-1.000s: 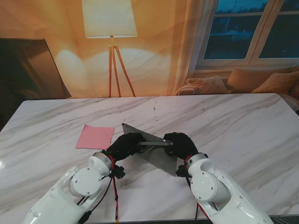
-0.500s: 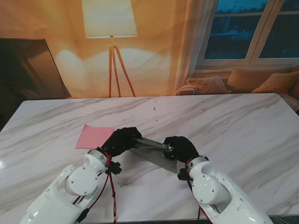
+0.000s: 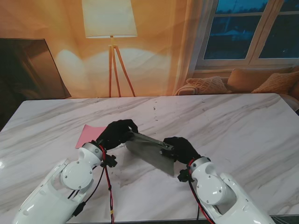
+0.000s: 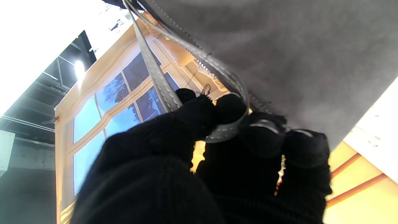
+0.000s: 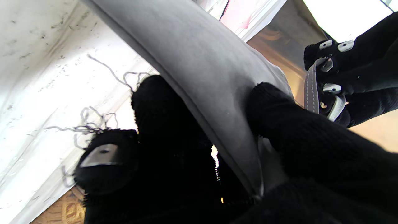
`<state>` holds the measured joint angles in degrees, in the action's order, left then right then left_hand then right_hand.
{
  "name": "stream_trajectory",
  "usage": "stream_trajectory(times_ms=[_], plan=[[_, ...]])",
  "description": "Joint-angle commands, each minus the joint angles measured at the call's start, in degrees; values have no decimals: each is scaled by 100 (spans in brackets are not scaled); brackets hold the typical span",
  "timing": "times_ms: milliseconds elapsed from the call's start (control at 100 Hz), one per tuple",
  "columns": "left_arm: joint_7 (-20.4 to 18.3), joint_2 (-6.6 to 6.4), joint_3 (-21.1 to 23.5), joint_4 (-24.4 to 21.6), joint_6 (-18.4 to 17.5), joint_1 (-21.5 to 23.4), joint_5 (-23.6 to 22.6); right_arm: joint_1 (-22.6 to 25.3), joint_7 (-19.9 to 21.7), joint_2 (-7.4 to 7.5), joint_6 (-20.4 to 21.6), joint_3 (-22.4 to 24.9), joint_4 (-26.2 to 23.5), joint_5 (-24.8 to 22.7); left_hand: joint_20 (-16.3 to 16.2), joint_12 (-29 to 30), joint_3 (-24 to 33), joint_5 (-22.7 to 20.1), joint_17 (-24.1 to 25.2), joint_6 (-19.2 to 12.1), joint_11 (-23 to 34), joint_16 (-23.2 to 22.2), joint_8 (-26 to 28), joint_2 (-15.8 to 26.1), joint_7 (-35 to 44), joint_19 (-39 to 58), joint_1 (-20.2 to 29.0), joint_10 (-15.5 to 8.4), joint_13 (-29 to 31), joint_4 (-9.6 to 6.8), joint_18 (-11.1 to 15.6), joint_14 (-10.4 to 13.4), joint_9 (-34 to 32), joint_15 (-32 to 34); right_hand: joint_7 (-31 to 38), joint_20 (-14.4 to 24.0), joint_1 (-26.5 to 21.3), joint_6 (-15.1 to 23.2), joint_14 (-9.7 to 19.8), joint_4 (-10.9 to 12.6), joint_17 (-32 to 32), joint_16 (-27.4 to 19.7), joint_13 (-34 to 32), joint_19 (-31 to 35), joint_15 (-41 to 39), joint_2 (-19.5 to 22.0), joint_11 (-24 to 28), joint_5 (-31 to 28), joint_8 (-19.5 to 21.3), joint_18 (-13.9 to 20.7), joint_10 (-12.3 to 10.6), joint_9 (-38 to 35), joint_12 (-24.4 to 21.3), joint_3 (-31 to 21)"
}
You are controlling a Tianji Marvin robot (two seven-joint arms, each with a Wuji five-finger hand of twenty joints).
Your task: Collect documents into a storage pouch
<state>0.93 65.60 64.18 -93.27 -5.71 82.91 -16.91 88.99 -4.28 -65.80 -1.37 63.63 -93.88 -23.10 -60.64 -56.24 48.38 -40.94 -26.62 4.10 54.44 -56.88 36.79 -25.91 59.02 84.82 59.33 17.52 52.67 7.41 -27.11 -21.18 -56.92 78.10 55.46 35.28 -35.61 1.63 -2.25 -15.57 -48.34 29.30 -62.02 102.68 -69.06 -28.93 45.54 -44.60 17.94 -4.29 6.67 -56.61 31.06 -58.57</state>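
A grey storage pouch (image 3: 152, 151) hangs tilted above the marble table (image 3: 243, 126), held between both black-gloved hands. My left hand (image 3: 117, 133) is shut on its upper edge, fingers hooked through the grey strap (image 4: 227, 124). My right hand (image 3: 180, 148) is shut on the pouch's other end, with the grey fabric (image 5: 205, 71) pinched between thumb and fingers. A pink document (image 3: 88, 136) lies flat on the table just left of my left hand, partly hidden behind it. In the right wrist view the left hand (image 5: 348, 71) and a pink corner (image 5: 239, 15) show.
A floor lamp (image 3: 110, 28) stands beyond the table's far edge, a dark screen (image 3: 28, 65) at the far left, and cushions (image 3: 261, 81) lie under the window at the far right. Red and black cables (image 3: 110, 186) hang from my left arm.
The left hand has lifted and moved left and away from me, pulling the pouch's edge up. The pouch now hangs wider and more face-on. The right hand has barely shifted.
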Motion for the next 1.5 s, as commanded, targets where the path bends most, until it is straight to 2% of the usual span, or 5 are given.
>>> stream_trajectory(times_ms=[0, 380, 540, 1080, 1490], plan=[[-70, 2, 18, -77, -19, -49, -25, 26, 124, 35, 48, 25, -17, -13, -156, 72, -158, -19, -10, 149, 270, -62, -83, 24, 81, 168, -27, -35, 387, 291, 288, -432, -254, 314, 166, 128, -175, 240, -246, -54, 98, 26, 71, 382, -28, 271, 11, -223, 105, 245, 115, -95, -59, 67], [-303, -75, 196, -166, 117, -96, -243, 104, 150, 46, 290, 140, -13, 70, -247, 73, -253, -7, -282, 149, 669, -96, -79, 79, 118, 414, -22, -67, 708, 242, 252, -222, -370, 764, 365, 119, -422, 215, -213, -15, -63, 19, -114, 370, -6, -139, 101, -609, 377, 195, 162, -533, 11, -259], [-432, -117, 316, -216, 212, -50, -337, 91, -49, 10, 351, 134, 60, 2, -247, 91, -238, -11, -292, 142, 696, -77, -64, 69, 128, 426, -22, -70, 715, 228, 255, -209, -371, 793, 364, 84, -458, 223, -141, -31, -292, 21, -302, 414, -64, -385, 179, -750, 499, 205, 219, -722, 60, -500], [-291, -146, 938, -314, 534, 389, -798, 60, -238, -12, 153, 206, 111, -237, -245, 119, -201, -39, -299, 130, 719, -45, 27, 56, 158, 433, -47, -73, 720, 220, 253, -207, -377, 817, 398, 0, -470, 179, -31, -67, -472, 3, -434, 536, -222, -403, 502, -770, 754, 283, 346, -724, 189, -591], [-198, -177, 1546, -475, 707, 767, -1262, 32, -337, -29, -55, 171, 104, -351, -241, 136, -187, -44, -291, 117, 710, -31, 64, 50, 142, 428, -52, -67, 710, 224, 266, -242, -379, 813, 398, -134, -433, 138, 180, -97, -952, -2, -800, 912, -703, -564, 1080, -872, 827, 453, 461, -913, 459, -787]])
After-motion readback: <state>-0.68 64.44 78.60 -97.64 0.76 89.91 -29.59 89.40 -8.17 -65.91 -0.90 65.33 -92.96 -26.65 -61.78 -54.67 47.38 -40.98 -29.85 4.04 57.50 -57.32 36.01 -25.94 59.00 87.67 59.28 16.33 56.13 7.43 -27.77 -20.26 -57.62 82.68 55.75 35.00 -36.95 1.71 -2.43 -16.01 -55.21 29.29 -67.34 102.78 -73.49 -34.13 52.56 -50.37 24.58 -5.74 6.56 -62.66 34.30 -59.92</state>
